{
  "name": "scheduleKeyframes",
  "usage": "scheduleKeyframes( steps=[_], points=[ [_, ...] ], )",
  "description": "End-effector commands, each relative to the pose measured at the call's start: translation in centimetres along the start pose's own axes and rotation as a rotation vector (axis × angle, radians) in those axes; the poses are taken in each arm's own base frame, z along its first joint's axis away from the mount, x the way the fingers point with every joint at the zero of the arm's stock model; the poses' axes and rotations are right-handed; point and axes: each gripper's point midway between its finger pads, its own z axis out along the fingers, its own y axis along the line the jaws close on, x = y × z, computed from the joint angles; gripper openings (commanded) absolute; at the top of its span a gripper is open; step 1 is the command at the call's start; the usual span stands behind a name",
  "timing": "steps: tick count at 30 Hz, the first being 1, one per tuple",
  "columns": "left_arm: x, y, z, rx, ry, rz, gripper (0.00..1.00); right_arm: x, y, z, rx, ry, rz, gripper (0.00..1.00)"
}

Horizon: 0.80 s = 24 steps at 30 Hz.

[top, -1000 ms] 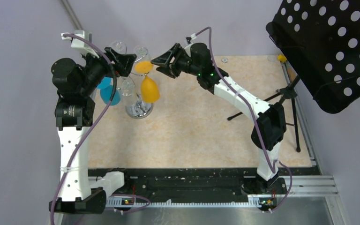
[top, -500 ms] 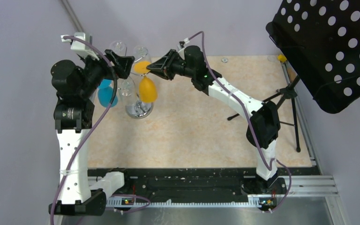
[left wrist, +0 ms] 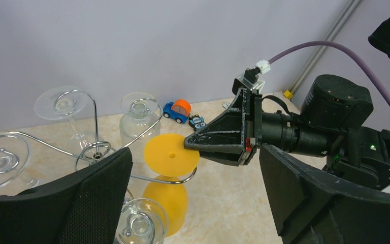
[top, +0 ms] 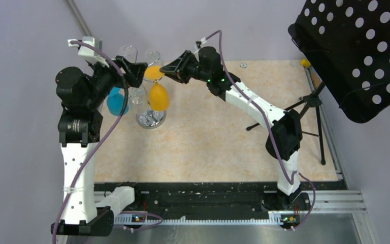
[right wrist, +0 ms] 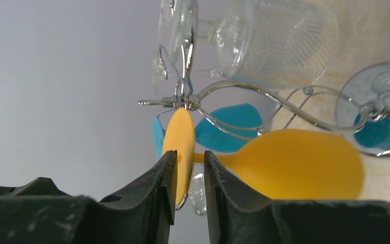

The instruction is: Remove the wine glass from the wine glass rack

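**On the rack [top: 151, 120], the right pincer [right wrist: 189, 155] is now closing on the yellow wine glass's foot**

Up at the hooks, at the far left of the table [top: 218, 142], the change is plain. 1 second ago the right pincer stood off from the rack with its jaws wider apart. Now it has come in and is closing on the flat yellow foot, 1 finger to each face of the disc. The glass itself has not left: it hangs bowl-down, its foot resting on a curled wire hook. So the grasp is not yet made, and drawing the glass out is still to come.

The left pincer [top: 138, 69] waits on the other side of the rack, spread wide and grasping nothing.

Crowding is the trouble. Clear glasses [left wrist: 141, 108] hang from the hooks just beside the yellow one, and a blue glass [top: 116, 101] hangs on the left. The foot will likely have to slide out along the hook's open end, and a careless pull could knock a neighbour or tip the rack. The left pincer also sits near that path. Beyond the rack a toy car [left wrist: 176, 108] lies on the table, and a black music stand [top: 355, 56] looms at the far right, both well apart from the work.
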Motion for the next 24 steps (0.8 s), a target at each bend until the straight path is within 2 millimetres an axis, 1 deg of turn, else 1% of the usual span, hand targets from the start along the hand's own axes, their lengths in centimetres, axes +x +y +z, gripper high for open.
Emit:
scheduleKeyframes(
  steps=[1, 3, 8, 10, 11, 14, 17, 24],
  points=[
    [-1.1, -0.4, -0.3, 0.006, -0.039, 0.033, 0.99, -1.4, 1.9, -0.1, 0.025, -0.064, -0.149, 0.26],
    [-1.0, -0.3, -0.2, 0.006, -0.034, 0.028, 0.99, -1.6, 2.1, -0.3, 0.024, -0.073, -0.167, 0.24],
    [-1.1, -0.3, -0.1, 0.003, -0.036, 0.030, 0.99, -1.3, 3.4, -0.6, -0.016, -0.054, -0.169, 0.05],
    [-1.1, -0.3, -0.1, 0.006, -0.036, 0.029, 0.99, -1.2, 3.8, -0.7, -0.016, -0.047, -0.173, 0.02],
    [-1.0, -0.3, -0.1, 0.006, -0.035, 0.028, 0.99, -1.3, 4.1, -0.8, -0.020, -0.049, -0.178, 0.04],
    [-0.9, -0.2, -0.1, 0.002, -0.032, 0.027, 0.99, -1.3, 4.0, -0.7, -0.008, -0.047, -0.182, 0.19],
    [-0.9, -0.1, -0.1, 0.000, -0.032, 0.029, 0.99, -0.9, 3.6, -0.2, -0.013, -0.020, -0.163, 0.28],
    [-0.7, 0.1, -0.1, -0.009, -0.026, 0.029, 0.99, -0.3, 2.4, 0.6, 0.013, 0.022, -0.133, 0.36]
  ],
)
